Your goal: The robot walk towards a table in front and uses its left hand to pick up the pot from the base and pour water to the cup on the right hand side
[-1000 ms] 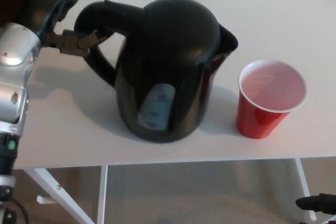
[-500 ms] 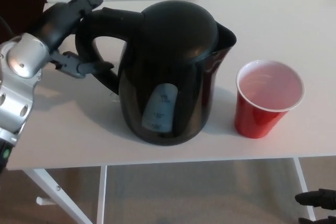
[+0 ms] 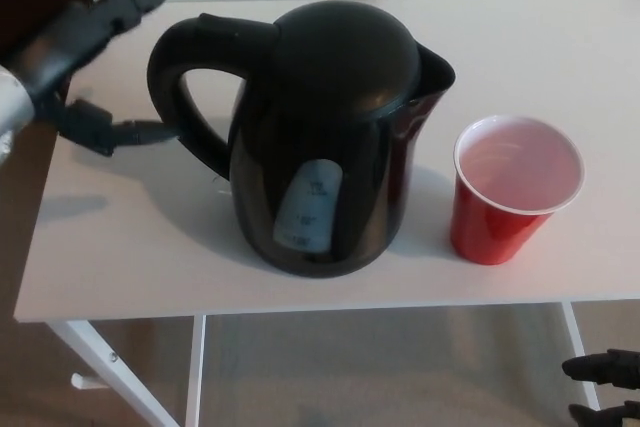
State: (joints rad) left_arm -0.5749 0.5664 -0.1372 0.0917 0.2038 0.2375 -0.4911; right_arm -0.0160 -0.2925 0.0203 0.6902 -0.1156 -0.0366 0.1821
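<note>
Standing on the white table [image 3: 120, 247], the red cup [image 3: 512, 190] sits just beside the black pot [image 3: 325, 137] on its spout side, well apart from the left hand [image 3: 80, 72], with the pot's body between them. The left hand is released, fingers [image 3: 115, 9] spread, the lower one reaching the pot's handle [image 3: 185, 77]. The right hand [image 3: 605, 382] shows only at the lower corner below the table edge; its fingers' state cannot be told.

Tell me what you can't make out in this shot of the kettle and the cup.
- Base: hidden under the pot, head view.
- Water level: marks on the pot's window too small and dim.
- Right hand: cut off by the bottom right corner; open or shut unclear.
- Cup: contents unclear; pale glare inside.
</note>
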